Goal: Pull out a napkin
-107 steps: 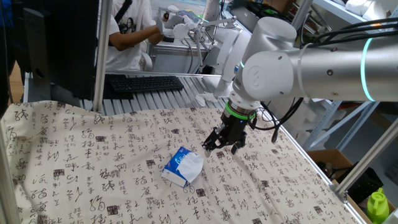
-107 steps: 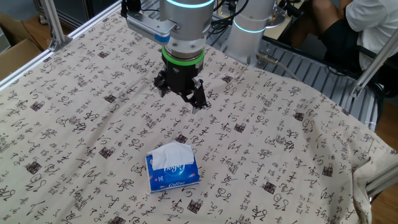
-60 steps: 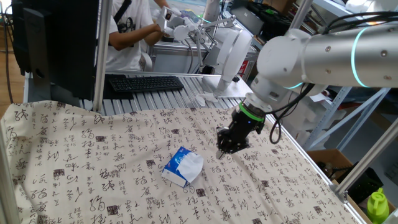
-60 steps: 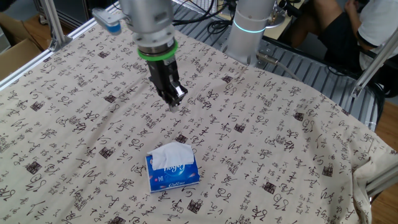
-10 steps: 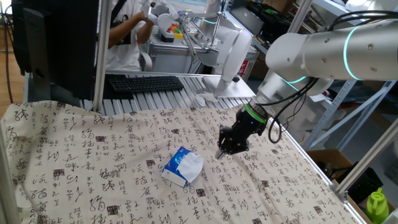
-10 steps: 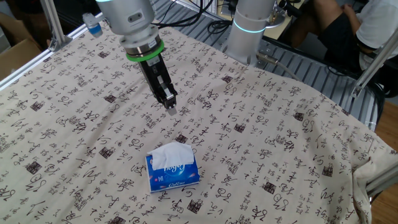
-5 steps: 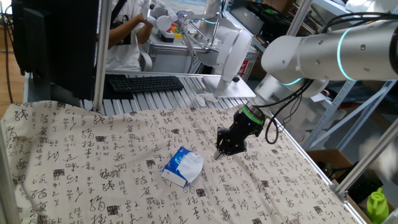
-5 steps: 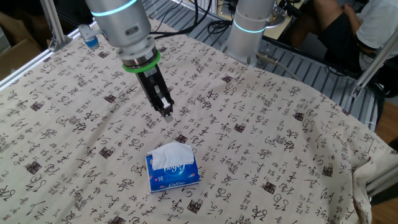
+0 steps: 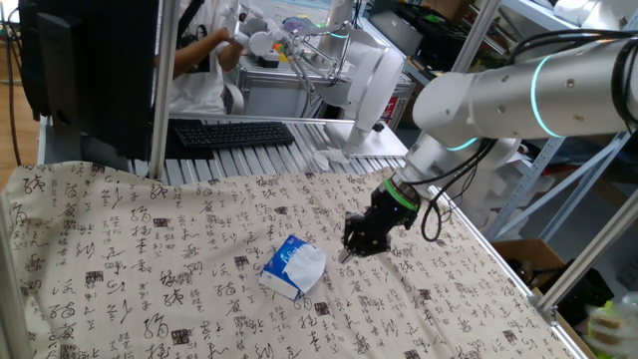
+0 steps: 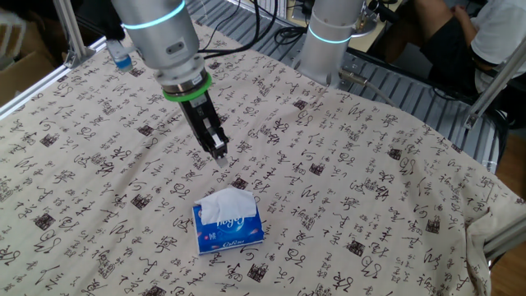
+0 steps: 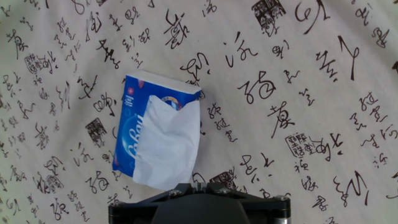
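The blue-and-white tissue pack (image 9: 284,271) lies flat on the cloth printed with black characters. The white napkin (image 9: 309,261) sticks out of its top slot, crumpled. The pack (image 10: 231,231) and napkin (image 10: 226,202) also show in the other fixed view, and in the hand view the napkin (image 11: 169,146) covers the right side of the pack (image 11: 127,134). My gripper (image 10: 220,156) hangs tilted above the cloth, a short way from the pack on the napkin side, apart from it. Its fingers look closed together and hold nothing. It also shows in both fixed views (image 9: 348,249) and at the bottom of the hand view (image 11: 194,185).
The printed cloth (image 10: 370,189) has folds and wrinkles. A black keyboard (image 9: 234,133) and a person sit beyond the far edge. A second arm's white base (image 10: 329,37) stands at the table's back. Metal frame posts (image 9: 159,90) stand at the corners.
My gripper has moved a little lower and closer to the tissue pack. The pack and napkin have not moved.
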You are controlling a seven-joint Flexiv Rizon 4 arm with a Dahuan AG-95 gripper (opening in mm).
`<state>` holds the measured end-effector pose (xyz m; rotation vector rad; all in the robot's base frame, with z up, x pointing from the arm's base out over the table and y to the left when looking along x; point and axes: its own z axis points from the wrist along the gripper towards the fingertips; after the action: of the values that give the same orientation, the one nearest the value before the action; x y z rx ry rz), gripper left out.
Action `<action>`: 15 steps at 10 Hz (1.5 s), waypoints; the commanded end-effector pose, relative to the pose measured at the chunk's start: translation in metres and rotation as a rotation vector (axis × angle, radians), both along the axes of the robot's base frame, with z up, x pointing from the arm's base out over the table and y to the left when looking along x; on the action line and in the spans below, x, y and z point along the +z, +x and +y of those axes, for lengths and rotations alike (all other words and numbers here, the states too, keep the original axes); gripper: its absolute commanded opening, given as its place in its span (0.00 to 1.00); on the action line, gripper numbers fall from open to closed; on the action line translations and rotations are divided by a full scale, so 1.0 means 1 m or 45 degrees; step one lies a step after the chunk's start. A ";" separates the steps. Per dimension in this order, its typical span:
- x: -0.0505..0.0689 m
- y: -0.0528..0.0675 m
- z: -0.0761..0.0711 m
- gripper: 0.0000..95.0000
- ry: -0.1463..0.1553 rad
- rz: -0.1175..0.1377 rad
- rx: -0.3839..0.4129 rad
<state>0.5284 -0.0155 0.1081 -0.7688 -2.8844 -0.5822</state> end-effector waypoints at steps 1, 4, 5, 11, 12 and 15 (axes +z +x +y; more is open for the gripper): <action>-0.003 0.000 0.001 0.00 0.003 0.001 -0.001; -0.008 0.000 0.002 0.00 0.008 -0.002 -0.006; -0.011 0.000 0.001 0.00 0.008 -0.004 -0.004; -0.026 -0.007 -0.006 0.00 0.095 -0.061 -0.022; -0.028 -0.008 -0.007 0.00 0.104 -0.066 -0.017; -0.033 -0.012 -0.009 0.00 0.149 -0.097 -0.040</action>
<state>0.5160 -0.0253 0.0736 -0.7976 -2.8774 -0.7968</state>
